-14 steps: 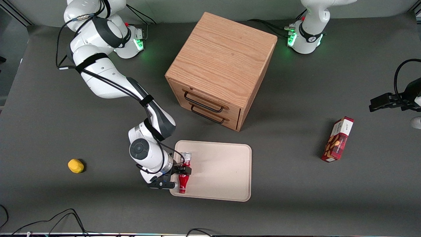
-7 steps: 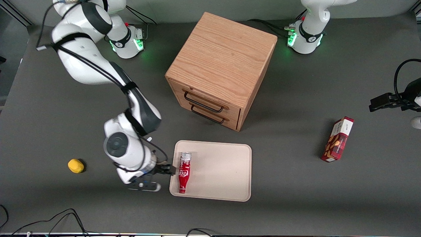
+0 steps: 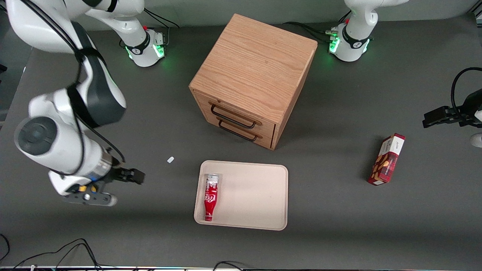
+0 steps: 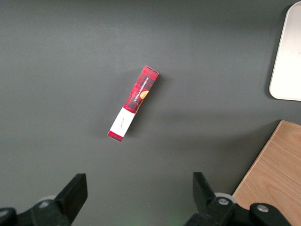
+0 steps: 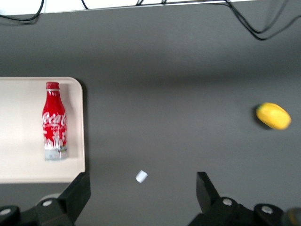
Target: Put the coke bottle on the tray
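Dark bench: the bottle (image 3: 209,197) now lies released on the tray (image 3: 256,195), gripper (image 3: 130,176) pulled well away, seemingly parted and empty, so placement looks done.

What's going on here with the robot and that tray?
The coke bottle lies on its side on the tray, near the edge toward the working arm. The claw is open and empty, up over bare table away from the tray. Nothing is holding the bottle, so the placing looks done.
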